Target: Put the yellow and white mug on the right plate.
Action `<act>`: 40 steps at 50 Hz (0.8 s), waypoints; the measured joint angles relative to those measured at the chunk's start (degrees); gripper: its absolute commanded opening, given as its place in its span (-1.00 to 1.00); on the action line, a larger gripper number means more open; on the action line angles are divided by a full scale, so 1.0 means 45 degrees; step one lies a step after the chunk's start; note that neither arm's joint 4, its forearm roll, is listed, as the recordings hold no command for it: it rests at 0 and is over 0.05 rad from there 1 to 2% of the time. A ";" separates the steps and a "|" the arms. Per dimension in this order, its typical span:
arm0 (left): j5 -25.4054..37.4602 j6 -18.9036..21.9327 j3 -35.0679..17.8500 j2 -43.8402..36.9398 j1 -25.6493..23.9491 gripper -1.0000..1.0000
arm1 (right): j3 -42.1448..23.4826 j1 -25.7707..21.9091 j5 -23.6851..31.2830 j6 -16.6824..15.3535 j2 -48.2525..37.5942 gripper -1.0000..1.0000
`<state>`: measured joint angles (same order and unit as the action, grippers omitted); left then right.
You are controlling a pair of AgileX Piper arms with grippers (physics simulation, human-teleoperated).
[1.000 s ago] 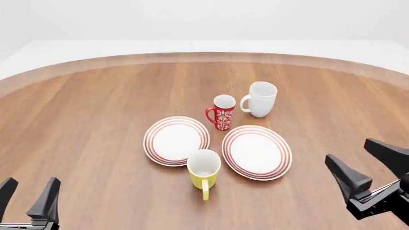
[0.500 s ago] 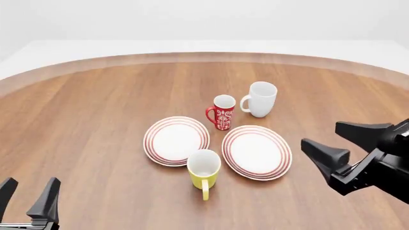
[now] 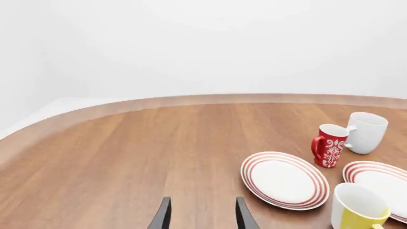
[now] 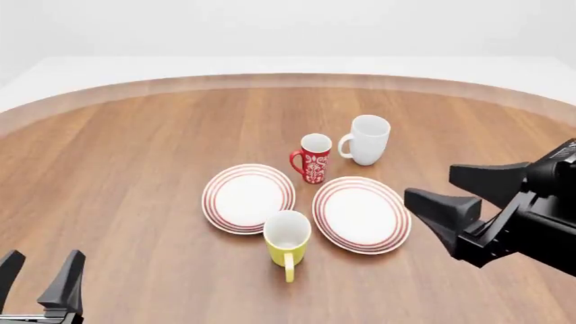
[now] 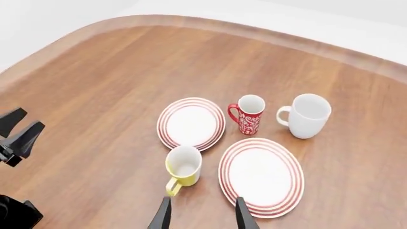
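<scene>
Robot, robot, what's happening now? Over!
Left gripper and right gripper open, empty. Yellow and white mug on table between plates. Right red-ringed white plate bare. Nothing blocking.

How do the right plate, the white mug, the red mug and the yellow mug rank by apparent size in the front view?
1. right plate, clearly widest.
2. white mug and yellow and white mug: similar; the yellow one is nearer the camera, so unsure.
3. red patterned mug, slimmest.

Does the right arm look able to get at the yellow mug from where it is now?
Probably yes: the right gripper is open, the yellow mug stands upright, and only the flat right plate lies between.
</scene>
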<state>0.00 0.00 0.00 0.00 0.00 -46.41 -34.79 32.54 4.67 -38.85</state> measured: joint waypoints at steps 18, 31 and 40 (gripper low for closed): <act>0.0000 0.0000 0.0000 0.0000 0.0000 1.00 | -0.0129 -0.0234 -0.0011 0.0090 -0.0129 1.00; 0.0000 0.0000 0.0000 0.0000 0.0000 1.00 | -0.0409 -0.0821 0.0267 0.0305 -0.0612 1.00; 0.0000 0.0000 0.0000 0.0000 0.0000 1.00 | -0.1063 -0.1294 0.0491 0.0732 -0.1371 1.00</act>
<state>0.00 0.00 0.00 0.00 0.00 -51.20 -40.61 34.75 7.96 -45.02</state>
